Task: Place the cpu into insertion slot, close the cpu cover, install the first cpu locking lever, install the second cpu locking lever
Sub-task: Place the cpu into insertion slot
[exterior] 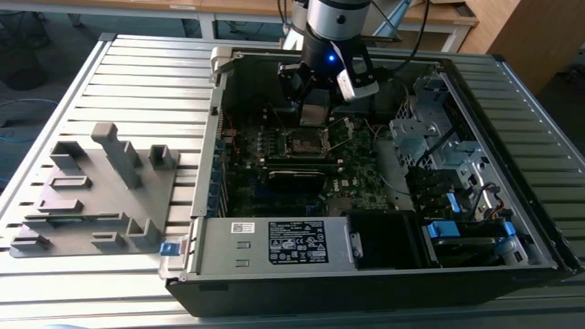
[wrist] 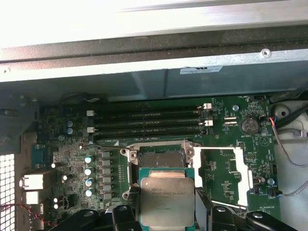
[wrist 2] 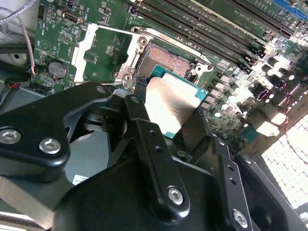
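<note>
Fingers (wrist 2: 149, 149) clamp the cpu (wrist: 167, 199) inside a case (exterior: 229, 250) on a slatted table (exterior: 137, 82).

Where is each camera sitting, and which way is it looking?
Exterior view: off the arm, up high, looking down into the open computer case; the arm reaches in.
First wrist view: rides on the arm, facing the green board; black fingers show, holding the cpu.
Second wrist view: rides on the arm, looking past the fingers' black links at the cpu.
Shared: both wrist views show the cpu close to the insertion slot, with the cpu cover flipped open.
</note>
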